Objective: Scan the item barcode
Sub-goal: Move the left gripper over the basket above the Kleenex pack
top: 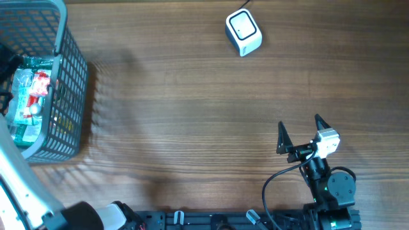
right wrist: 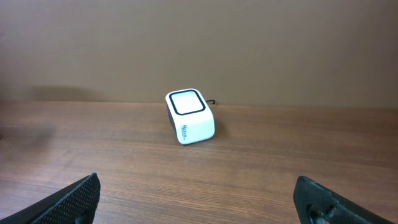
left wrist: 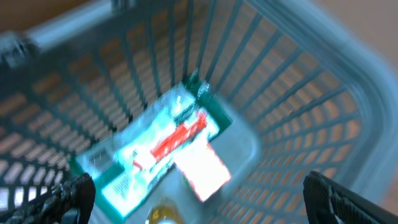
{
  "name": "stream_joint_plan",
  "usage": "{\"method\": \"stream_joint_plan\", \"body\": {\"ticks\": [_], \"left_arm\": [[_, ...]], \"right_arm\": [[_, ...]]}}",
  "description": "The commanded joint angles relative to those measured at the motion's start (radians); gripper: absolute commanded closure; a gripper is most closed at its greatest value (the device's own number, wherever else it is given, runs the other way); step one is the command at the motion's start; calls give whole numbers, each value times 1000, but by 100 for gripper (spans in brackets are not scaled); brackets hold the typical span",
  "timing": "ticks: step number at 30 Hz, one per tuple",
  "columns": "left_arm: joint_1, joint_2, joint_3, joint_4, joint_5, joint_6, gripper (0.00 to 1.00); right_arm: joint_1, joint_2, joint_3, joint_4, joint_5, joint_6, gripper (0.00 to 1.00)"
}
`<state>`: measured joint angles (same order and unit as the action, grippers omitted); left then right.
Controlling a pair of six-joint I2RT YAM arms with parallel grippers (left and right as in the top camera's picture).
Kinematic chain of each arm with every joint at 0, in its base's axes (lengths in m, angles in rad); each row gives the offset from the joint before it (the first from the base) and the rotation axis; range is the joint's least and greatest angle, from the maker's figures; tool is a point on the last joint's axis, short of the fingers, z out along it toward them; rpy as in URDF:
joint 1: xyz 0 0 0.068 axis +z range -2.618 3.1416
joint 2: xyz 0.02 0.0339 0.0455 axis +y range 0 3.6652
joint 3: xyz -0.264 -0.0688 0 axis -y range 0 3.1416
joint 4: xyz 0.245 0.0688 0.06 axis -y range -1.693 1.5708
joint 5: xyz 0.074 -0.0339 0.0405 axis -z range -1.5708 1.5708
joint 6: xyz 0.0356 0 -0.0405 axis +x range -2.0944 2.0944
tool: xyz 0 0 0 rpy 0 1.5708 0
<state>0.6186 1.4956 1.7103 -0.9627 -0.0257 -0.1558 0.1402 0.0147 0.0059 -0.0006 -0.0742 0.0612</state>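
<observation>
Table: we see wood-grain boards (top: 192, 96) running across the whole overhead view.
Room: past the far edge, the right wrist view gives us a plain brown wall (right wrist: 199, 43).
Basket: a grey slatted basket (top: 71, 64) stands at the far left of the table, partly cut off by the frame.
Scanner: a small white scanner (top: 243, 32) with a dark-framed window on top sits on the far side, right of centre, with a cord behind it.
Left gripper: the left gripper (left wrist: 199, 200) hangs over the basket looking down into it, jaws spread wide. It holds nothing, and we see it touch nothing, though this view is blurred.
Right gripper: the right gripper (top: 299, 122) is at the near right above the table, jaws spread wide and empty, pointing to the far side.
Packet: the packet (left wrist: 165, 143), clear wrap with green edges, a red band and a white card, lies on the basket floor. It sits below the left gripper, between its fingers and apart from them, and far to the left of the right gripper.
Scanner to gripper: it stands ahead of the right gripper, well apart.
</observation>
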Motion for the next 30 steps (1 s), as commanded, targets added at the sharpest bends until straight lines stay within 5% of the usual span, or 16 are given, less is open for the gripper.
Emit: {"method": "stream_joint_plan", "body": {"ticks": [1, 30], "left_arm": [[26, 60, 8, -46, -21, -47, 0], [57, 137, 8, -105, -29, -61, 0]], "right_arm": [[-5, -4, -1, 3, -2, -8, 0], [-5, -4, -1, 3, -1, -9, 0]]}}
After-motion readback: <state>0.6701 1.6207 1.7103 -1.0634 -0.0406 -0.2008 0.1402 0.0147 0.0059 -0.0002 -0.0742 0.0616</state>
